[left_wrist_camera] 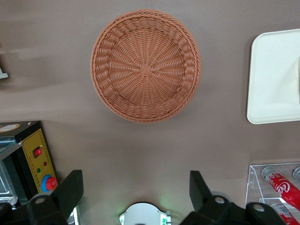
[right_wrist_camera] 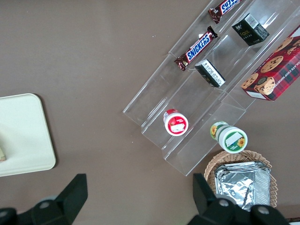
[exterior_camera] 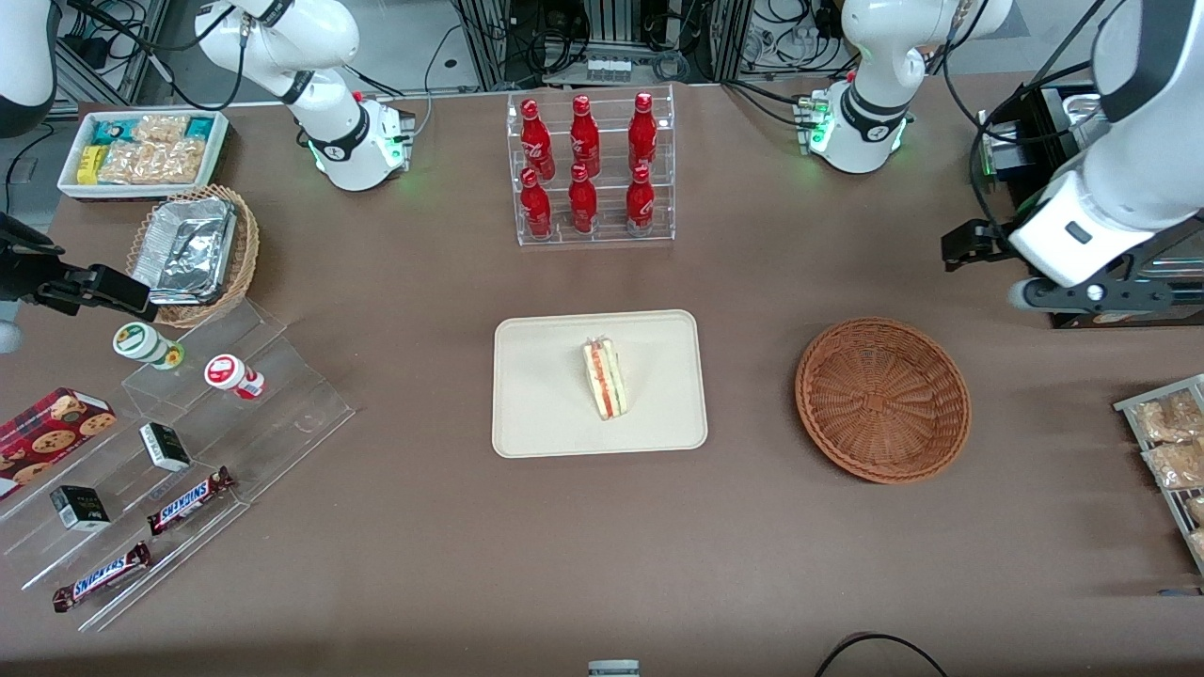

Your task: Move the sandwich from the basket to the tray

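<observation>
The sandwich (exterior_camera: 605,378) already lay on the tray (exterior_camera: 536,414), the basket (exterior_camera: 882,400) sat empty, and the tool (left_wrist_camera: 136,190) hung released high above the counter (exterior_camera: 602,564), so little could go wrong unless the arm swept low across the basket.

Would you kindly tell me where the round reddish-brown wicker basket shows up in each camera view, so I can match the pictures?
Front view: the round reddish-brown wicker basket sits empty beside the cream rectangular tray, toward the working arm's end of the table.
Left wrist view: the basket lies at the top centre, beyond the open pincer.
Right wrist view: not in it.
Shared landmark: the tray shows in all three.
</observation>
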